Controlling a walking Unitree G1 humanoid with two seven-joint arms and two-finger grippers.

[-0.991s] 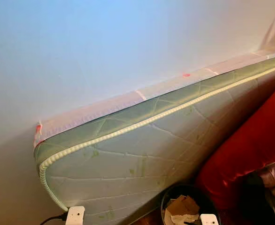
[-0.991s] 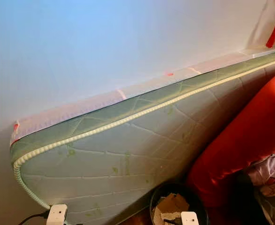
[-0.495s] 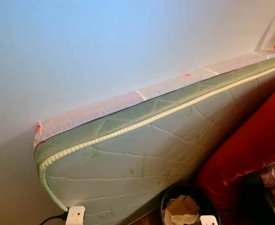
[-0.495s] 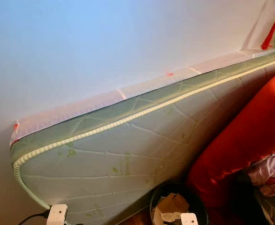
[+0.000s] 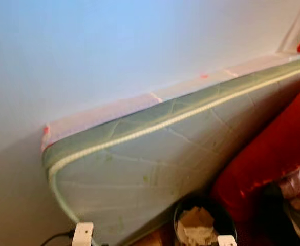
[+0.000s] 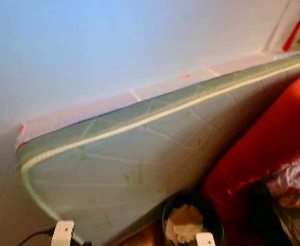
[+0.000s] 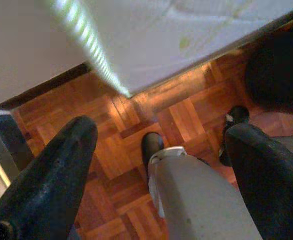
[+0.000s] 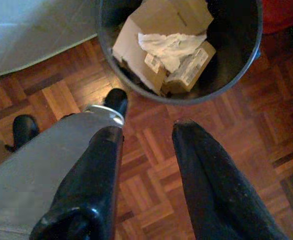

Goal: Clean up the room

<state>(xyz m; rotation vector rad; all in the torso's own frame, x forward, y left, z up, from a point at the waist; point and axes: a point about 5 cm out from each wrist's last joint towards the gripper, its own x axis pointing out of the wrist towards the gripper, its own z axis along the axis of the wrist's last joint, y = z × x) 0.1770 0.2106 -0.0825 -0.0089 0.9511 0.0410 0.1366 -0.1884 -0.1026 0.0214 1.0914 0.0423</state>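
Both head views are motion-blurred; the green mattress [image 5: 155, 154] runs off the right edge, the black waste bin [image 6: 188, 225] is cut by the bottom edge, its pale contents softened to an indistinct heap.

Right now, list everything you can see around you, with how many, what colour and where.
mattress: one, pale green, on edge against the wall
wall: one, white, behind the mattress
trash bin: one, black, on the floor by the mattress, holding cardboard and crumpled white paper
red bedding: one roll, right of the bin
floor: brown wood parquet
left gripper: black fingers apart, hanging above the floor
right gripper: black fingers apart, hanging above the floor near the bin
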